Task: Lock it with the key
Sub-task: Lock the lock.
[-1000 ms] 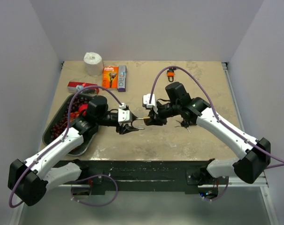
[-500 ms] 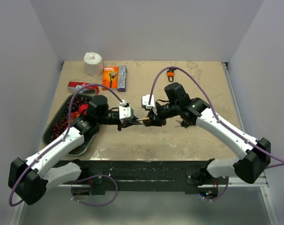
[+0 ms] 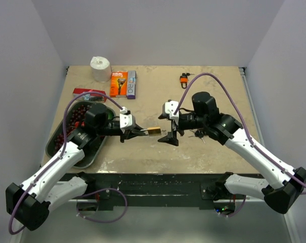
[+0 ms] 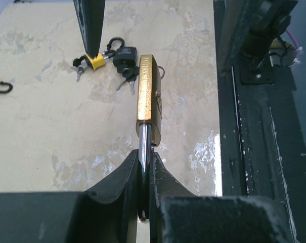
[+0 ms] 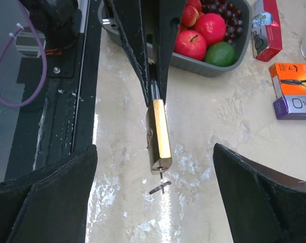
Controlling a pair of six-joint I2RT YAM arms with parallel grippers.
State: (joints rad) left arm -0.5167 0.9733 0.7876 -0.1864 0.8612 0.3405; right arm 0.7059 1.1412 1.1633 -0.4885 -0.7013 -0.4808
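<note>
My left gripper [image 3: 136, 133] is shut on the steel shackle of a brass padlock [image 3: 153, 131] and holds it level above the table. In the left wrist view the shackle sits pinched between my fingers [image 4: 127, 172], with the brass body [image 4: 145, 86] pointing away. A small key [image 5: 161, 186] sticks out of the keyhole at the padlock's [image 5: 159, 136] free end. My right gripper [image 3: 169, 133] is open wide just right of that end, touching neither key nor lock; its fingers [image 5: 46, 192] stand far apart on both sides.
A grey tray [image 3: 55, 148] of fruit lies at the left. A paper roll [image 3: 100, 68], an orange razor box [image 3: 122, 83] and a red box [image 3: 87, 92] stand at the back left. An orange padlock [image 3: 184, 79] lies at the back; yellow [image 4: 94, 61] and black [image 4: 125, 54] padlocks lie under the right arm.
My right gripper has let go at the padlock's key end, opened wide and risen a little. My left gripper has shifted a little left, now holding the padlock.
</note>
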